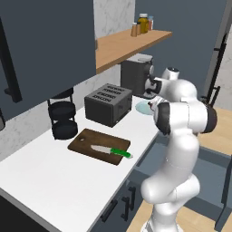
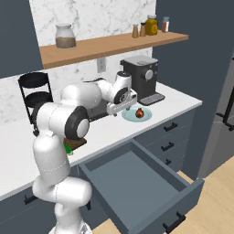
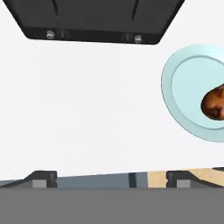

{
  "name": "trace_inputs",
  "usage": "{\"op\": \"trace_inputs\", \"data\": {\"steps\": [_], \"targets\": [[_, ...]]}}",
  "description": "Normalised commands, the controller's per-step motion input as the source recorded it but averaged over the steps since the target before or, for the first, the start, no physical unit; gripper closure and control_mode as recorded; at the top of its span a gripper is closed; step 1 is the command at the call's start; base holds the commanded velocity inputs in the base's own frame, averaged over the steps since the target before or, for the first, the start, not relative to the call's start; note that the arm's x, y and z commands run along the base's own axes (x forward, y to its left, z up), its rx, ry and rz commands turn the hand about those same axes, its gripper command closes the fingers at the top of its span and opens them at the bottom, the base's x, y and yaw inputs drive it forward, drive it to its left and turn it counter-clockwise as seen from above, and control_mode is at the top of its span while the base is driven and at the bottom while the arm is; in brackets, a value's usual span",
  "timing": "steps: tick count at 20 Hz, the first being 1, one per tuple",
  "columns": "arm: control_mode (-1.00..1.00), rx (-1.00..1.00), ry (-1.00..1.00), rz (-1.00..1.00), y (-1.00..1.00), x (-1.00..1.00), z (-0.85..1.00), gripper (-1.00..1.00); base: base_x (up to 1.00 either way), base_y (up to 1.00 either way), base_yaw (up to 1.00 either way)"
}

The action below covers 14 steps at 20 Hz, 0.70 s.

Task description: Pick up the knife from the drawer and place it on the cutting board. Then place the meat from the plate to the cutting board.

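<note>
The knife [image 1: 111, 151], with its green handle and short silver blade, lies on the dark brown cutting board [image 1: 90, 140]. In the right base view only the board's edge [image 2: 78, 144] and the knife's green handle [image 2: 68, 148] peek out behind my arm. The meat [image 2: 139, 113] sits on the pale blue plate [image 2: 132, 117] by the coffee machine. My gripper [image 2: 119, 109] hovers over the white counter just left of the plate. In the hand view the gripper [image 3: 111, 179] is open and holds nothing, with the plate [image 3: 186, 98] and meat [image 3: 214, 103] off to the right. The drawer [image 2: 137, 183] stands pulled out and looks empty.
A dark toaster [image 1: 108, 103] stands behind the board, and its front [image 3: 96, 22] is close to the hand. A coffee machine [image 2: 140, 77] is behind the plate. A black tiered rack [image 1: 62, 118] stands at the left. Jars [image 2: 65, 36] sit on the wooden shelf.
</note>
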Motion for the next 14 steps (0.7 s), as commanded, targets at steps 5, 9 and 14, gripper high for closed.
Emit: {"op": "trace_inputs", "data": {"steps": [5,9,14], "targets": [[-1.0,0.0,0.0,-0.53,-0.53,0.77,-0.22,-1.0,0.0,0.0,0.0],[-1.0,0.0,0.0,-0.44,-0.09,0.58,-0.52,-1.0,0.0,0.0,0.0],[-1.0,0.0,0.0,-0.29,0.0,0.41,-0.44,-1.0,0.0,0.0,0.0]]}}
